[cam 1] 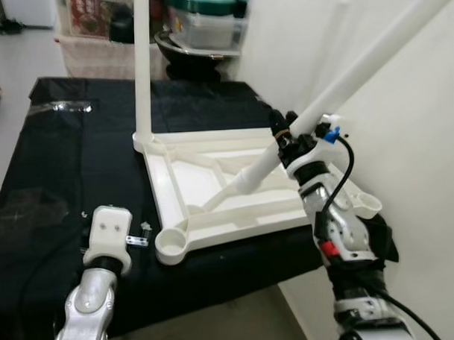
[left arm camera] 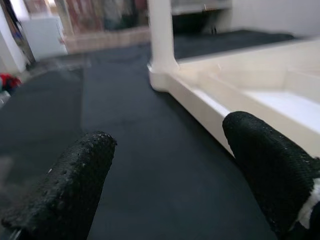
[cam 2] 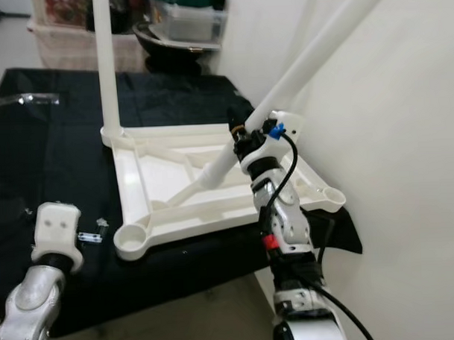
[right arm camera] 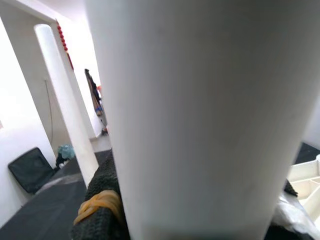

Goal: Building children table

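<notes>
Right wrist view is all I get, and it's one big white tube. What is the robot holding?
Observer: A long white table leg, tilted, gripped by the right gripper partway along its length.
Operator: Where does its lower end go?
Observer: It hangs above the upside-down white tabletop lying on the black cloth, not in a corner socket.
Operator: Are any legs fitted already?
Observer: One leg stands upright in the far left corner. The near left corner socket is empty.
Operator: And the other arm?
Observer: The left gripper hovers low over the cloth beside the tabletop, its fingers open, holding nothing.
</notes>
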You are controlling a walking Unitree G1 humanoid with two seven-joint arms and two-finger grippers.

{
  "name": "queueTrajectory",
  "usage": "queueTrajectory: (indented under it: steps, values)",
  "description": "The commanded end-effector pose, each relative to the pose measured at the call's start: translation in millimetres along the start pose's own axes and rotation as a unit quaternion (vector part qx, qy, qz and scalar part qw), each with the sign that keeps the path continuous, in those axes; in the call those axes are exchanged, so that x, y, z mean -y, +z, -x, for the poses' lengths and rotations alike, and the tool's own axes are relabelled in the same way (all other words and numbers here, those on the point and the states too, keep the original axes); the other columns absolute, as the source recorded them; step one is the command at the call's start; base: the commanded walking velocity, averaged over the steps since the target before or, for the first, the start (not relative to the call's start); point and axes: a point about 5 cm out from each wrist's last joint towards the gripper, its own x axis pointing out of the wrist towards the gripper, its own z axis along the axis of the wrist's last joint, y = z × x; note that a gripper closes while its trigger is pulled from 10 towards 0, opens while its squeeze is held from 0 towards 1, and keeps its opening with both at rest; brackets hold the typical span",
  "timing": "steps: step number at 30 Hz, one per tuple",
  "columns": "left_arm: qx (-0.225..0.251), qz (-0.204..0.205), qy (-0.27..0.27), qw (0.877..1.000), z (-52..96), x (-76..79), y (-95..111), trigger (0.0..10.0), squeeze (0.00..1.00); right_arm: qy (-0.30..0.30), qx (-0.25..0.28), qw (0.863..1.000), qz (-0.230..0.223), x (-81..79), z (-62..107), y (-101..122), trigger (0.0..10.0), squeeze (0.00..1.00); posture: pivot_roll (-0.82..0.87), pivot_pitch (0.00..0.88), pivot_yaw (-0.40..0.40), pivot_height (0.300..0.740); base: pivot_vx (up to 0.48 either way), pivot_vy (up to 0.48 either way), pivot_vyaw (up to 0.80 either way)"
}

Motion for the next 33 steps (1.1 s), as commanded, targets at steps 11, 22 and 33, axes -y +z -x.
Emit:
queueTrajectory:
  steps: [11,22,33]
  values:
    - [-0.002,0.007,-0.025,1.0,-0.2,11.9,-2,10.0,0.0,0.07,-0.04,0.996,-0.029,-5.8,8.1,9,0.0,0.0,0.15,0.0,-0.197,0.74,0.0,0.257,0.0]
    - [-0.015,0.0,-0.032,0.999,0.8,15.2,-7,10.0,0.0,0.159,-0.129,0.978,0.027,6.5,36.2,9,0.0,0.0,0.14,0.0,-0.195,0.74,0.0,0.0,0.21]
    - [-0.048,-0.002,-0.047,0.998,3.9,13.8,-20,10.0,0.0,0.116,-0.135,0.983,0.046,5.3,52.0,9,0.0,0.0,0.04,0.0,-0.088,0.74,0.0,0.0,0.19]
